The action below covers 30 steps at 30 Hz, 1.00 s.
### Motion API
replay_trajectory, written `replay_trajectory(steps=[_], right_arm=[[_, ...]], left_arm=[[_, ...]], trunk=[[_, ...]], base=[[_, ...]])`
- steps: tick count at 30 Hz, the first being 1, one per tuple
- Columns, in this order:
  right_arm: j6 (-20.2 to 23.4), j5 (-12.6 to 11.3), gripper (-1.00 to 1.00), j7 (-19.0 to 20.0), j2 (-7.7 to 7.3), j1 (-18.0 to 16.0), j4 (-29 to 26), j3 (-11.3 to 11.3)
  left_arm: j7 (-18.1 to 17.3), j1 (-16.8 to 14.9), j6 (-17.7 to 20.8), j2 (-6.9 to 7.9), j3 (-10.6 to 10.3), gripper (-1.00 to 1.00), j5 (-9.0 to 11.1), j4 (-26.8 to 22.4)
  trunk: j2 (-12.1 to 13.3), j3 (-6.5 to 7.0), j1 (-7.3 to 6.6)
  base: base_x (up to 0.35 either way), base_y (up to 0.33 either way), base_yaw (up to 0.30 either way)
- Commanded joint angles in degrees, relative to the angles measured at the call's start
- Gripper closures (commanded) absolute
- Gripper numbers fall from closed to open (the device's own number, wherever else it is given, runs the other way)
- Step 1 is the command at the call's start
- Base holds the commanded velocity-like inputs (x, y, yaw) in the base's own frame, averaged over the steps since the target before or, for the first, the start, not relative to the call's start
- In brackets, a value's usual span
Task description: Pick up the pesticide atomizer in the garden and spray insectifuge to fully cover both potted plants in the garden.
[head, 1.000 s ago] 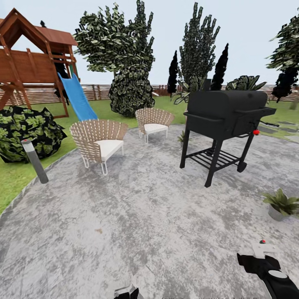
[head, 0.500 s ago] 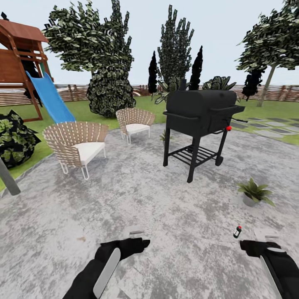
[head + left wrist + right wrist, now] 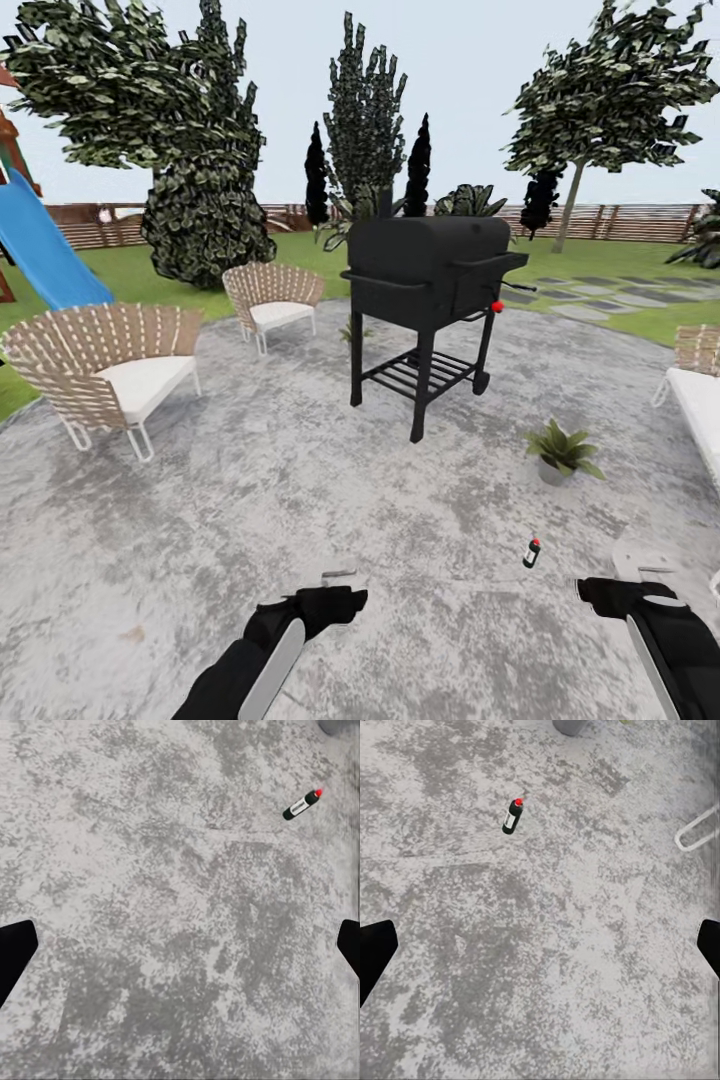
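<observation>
From the head camera, the round grey stone patio spreads out underfoot, with lawn and a brown slatted fence beyond it. The pesticide atomizer stands on the stone, red tip up, slightly tilted, between the two arms and nearer the right one. Past it sits one potted plant with thin green leaves in a little grey pot, just off the black barbecue grill. Two wicker chairs with white cushions stand to the left, a blue slide at the far left edge, and part of a white-cushioned seat at the right edge. The left gripper and the right gripper both hover high over the patio, holding nothing.

In the left wrist view, the left gripper's dark fingertips sit far apart at the frame's edges, spread wide with bare stone between them. The atomizer lies well away from them.

In the right wrist view, the right gripper's fingertips are likewise spread wide and empty. The atomizer shows ahead on the stone, apart from the fingers, with the grey pot's base beyond it and a white chair leg off to one side.
</observation>
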Motion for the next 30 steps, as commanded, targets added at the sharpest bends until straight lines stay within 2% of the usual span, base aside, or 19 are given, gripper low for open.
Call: replay_trajectory(steps=[1,8,9,12,15,17,21,30], right_arm=[[0.05,0.01,-1.00,0.00,0.00,0.00,0.00,0.00],[1.39,0.01,-1.00,0.00,0.08,0.00,0.02,0.04],[1.96,0.01,-1.00,0.00,0.09,0.00,0.00,0.08],[2.11,0.01,-1.00,0.00,0.09,0.00,0.02,0.09],[2.14,0.01,-1.00,0.00,0.09,0.00,0.01,0.09],[2.15,0.01,-1.00,0.00,0.09,0.00,0.00,0.09],[2.25,0.01,-1.00,0.03,0.12,0.00,0.15,0.14],[2.32,-0.05,-1.00,0.09,0.25,0.00,0.54,0.09]], left_arm=[[0.02,0.00,-0.01,0.00,-0.09,-1.00,0.00,0.01],[-0.02,0.00,-0.11,-0.08,-0.41,-1.00,-0.08,1.11],[-0.03,0.00,-2.61,-0.16,-0.43,-1.00,-0.09,2.92],[-0.04,0.00,-4.19,-0.10,-0.42,-1.00,-0.02,3.90],[-0.56,0.00,-4.47,-0.04,-0.42,-1.00,0.00,3.87],[-3.26,0.00,-4.50,-0.01,-0.42,-1.00,-0.05,3.81],[-5.17,0.00,-4.51,0.07,-0.42,-1.00,-0.11,3.93],[-5.40,0.00,-4.51,0.05,-0.45,-1.00,-0.22,4.06]], trunk=[[0.00,0.00,0.00],[0.00,0.00,0.00],[0.00,0.00,0.00],[0.00,0.00,0.00],[0.00,0.00,0.00],[0.00,0.00,0.00],[0.00,0.00,0.00],[0.00,0.00,0.00]], base=[[0.317,-0.102,-0.296],[0.281,-0.206,-0.296],[0.255,-0.239,-0.296],[0.262,-0.200,-0.296],[0.286,0.149,-0.296],[0.270,0.229,-0.296],[0.259,0.246,-0.256],[0.265,0.216,-0.022]])
